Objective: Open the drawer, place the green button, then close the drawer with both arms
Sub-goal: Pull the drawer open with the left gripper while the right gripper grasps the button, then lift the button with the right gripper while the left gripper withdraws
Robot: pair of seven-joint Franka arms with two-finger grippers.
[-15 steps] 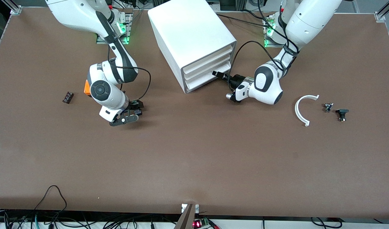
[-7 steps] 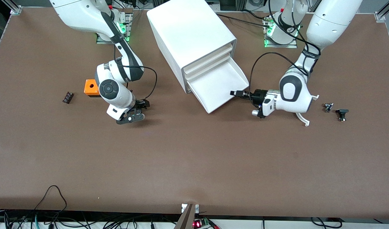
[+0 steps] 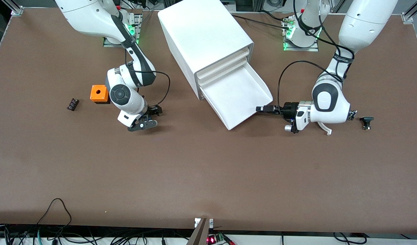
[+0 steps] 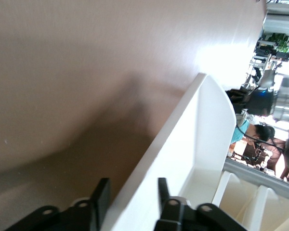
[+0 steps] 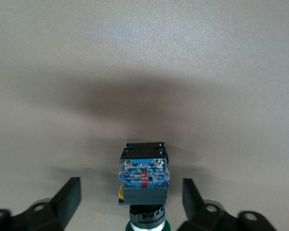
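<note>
The lowest drawer (image 3: 235, 95) of the white cabinet (image 3: 205, 37) stands pulled far out. My left gripper (image 3: 262, 109) is at the corner of its front wall toward the left arm's end. In the left wrist view the left gripper (image 4: 133, 182) is open and straddles that wall (image 4: 197, 125) loosely. The button (image 5: 143, 178), with a green cap, black body and blue end, lies on the table. My right gripper (image 5: 130, 181) is open around it, and neither finger touches it. In the front view the right gripper (image 3: 148, 117) is low over the table near the orange cube, and hides the button.
An orange cube with a hole (image 3: 99, 94) and a small black part (image 3: 72, 104) lie toward the right arm's end. Beside the left arm are a white curved piece (image 3: 326, 128), partly hidden, and small black parts (image 3: 366, 121). Cables hang from both wrists.
The left gripper has drawn the lowest drawer from shut to far out, and its fingers now stand a little closer together. The right gripper has shifted slightly toward the cabinet and narrowed a little.
</note>
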